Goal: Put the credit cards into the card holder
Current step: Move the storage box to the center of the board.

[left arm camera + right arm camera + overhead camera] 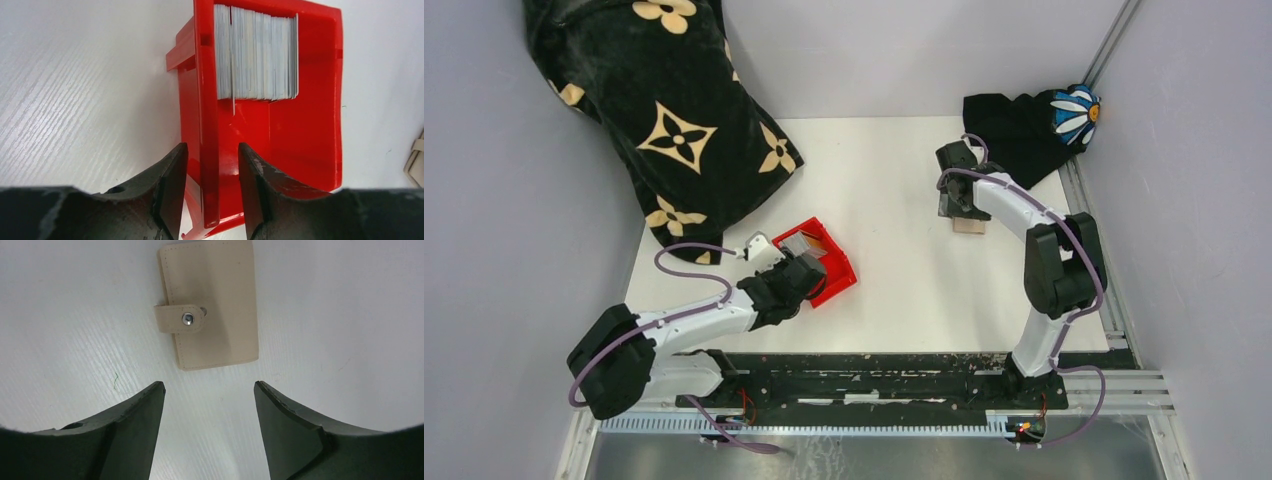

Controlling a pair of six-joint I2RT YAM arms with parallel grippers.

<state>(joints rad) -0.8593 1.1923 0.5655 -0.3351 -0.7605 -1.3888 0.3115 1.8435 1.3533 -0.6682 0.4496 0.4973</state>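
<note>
Though no part of the task, black blanket point(664, 120): heaped at the far left corner of the table point(894, 170), overhanging the white top, well apart from the work.
Left gripper point(212, 150): low at the near end of the red bin, straddling one side wall with a narrow pincer. Thin gaps visible on both sides of the wall, so not clamped. Probably placed so to pin or steady the bin ahead of any picking.
Red bin point(300, 130): resting left of centre, open top facing the wrist camera, serving as the store for the stack.
Credit cards point(255, 52): packed on edge in a tight pale grey stack at the far end of the bin, held upright between its walls. None out of the bin, none in either pincer. Thin edges and close packing, so likely hard to separate singly.
Right gripper point(208, 385): hovering with pincer wide, holding nothing, lined up just short of the card holder, seemingly ready to grip or open it.
Card holder point(210, 305): flat on the table at right, well apart from the bin, folded shut with snap tab point(182, 319) unfastened. Needs opening before taking any card.
Black cloth point(1024, 125): crumpled at the far right corner with a daisy patch, beyond the holder.
</note>
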